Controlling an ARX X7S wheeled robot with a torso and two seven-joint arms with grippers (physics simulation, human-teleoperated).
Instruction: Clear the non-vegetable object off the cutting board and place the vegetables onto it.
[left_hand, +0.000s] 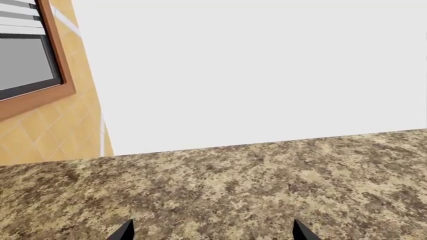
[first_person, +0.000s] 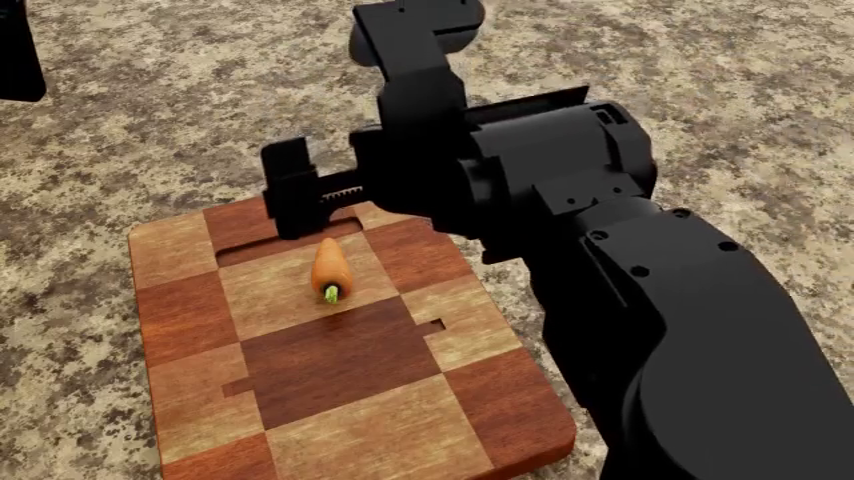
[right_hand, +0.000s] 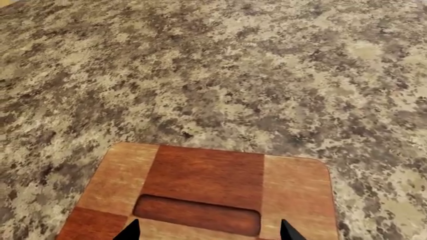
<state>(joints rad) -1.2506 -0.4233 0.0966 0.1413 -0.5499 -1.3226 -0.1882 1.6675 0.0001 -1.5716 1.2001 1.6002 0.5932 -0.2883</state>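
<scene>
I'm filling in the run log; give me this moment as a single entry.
stage: approach | right gripper: open, over far end of cutting board | carrot-like piece: on board, ungrasped | left gripper: open over counter

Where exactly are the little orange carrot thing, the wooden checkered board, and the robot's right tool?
carrot-like piece (first_person: 330, 268): head view, its orange body.
cutting board (first_person: 360, 420): head view, bare tan block.
right tool (first_person: 320, 205): head view, over the far end of the board.

The right arm (first_person: 627, 300) is rendered in matte black, built from rounded housings dotted with small screw recesses. A toothed rack is seen on its tool (first_person: 314, 195), whose fingers are flat and black.
</scene>
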